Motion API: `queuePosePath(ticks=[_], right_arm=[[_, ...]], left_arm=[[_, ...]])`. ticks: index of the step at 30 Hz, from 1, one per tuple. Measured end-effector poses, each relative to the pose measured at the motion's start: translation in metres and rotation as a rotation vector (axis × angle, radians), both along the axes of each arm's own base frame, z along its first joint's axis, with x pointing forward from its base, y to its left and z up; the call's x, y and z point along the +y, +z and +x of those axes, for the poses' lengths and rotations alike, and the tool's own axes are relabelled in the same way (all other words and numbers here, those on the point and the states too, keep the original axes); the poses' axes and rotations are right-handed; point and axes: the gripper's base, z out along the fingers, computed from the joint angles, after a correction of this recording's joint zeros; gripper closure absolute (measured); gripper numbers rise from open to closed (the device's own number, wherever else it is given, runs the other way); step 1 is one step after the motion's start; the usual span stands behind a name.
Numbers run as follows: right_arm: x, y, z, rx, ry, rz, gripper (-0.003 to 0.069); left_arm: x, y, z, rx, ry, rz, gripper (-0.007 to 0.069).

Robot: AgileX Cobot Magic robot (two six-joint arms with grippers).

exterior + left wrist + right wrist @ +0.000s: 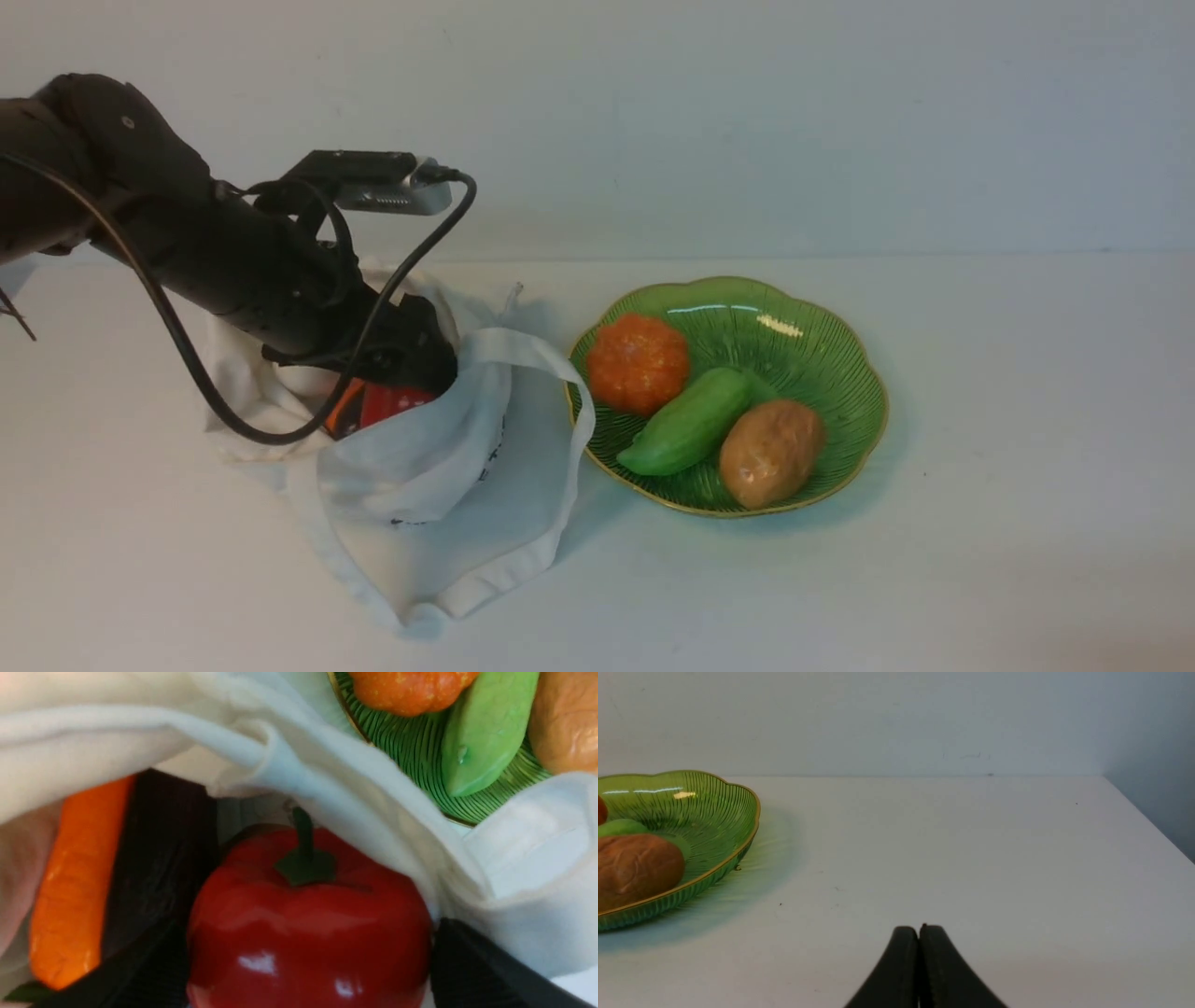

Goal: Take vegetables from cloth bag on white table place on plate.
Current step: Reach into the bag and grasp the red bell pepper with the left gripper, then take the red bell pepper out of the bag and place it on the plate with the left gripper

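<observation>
while the left gripper (415, 369) straddles the pepper (308, 933) inside the bag (448, 467), cloth drapes over it. lifting may snag fabric or let the glossy pepper slip. the right gripper (919, 933) sits closed.

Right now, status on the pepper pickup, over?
Left gripper inside cloth bag, fingers flanking red pepper, grip unconfirmed. Right gripper shut, over white table. Bag fold draped against pepper; plate half full.

The cloth bag (439, 485) lies on the worktop (1027, 467), left of the plate (822, 336). The pepper (387, 403) sits inside the bag. A potato (771, 453) rests on the plate.
</observation>
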Motion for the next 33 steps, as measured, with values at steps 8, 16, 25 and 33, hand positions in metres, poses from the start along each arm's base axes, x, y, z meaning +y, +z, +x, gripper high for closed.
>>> queuePosePath(ticks=[8, 16, 25, 33], right_arm=[[0.000, 0.000, 0.000, 0.000, 0.000, 0.000, 0.0669], [0.000, 0.000, 0.000, 0.000, 0.000, 0.000, 0.0669], [0.000, 0.000, 0.000, 0.000, 0.000, 0.000, 0.0669], [0.000, 0.000, 0.000, 0.000, 0.000, 0.000, 0.0669]], left_arm=[[-0.003, -0.006, 0.005, 0.020, 0.013, -0.031, 0.0046], [-0.003, -0.003, 0.006, 0.016, 0.009, -0.033, 0.0049], [0.005, 0.056, -0.007, -0.097, -0.038, 0.060, 0.0049], [0.015, 0.123, -0.047, -0.249, 0.025, 0.111, 0.0049]])
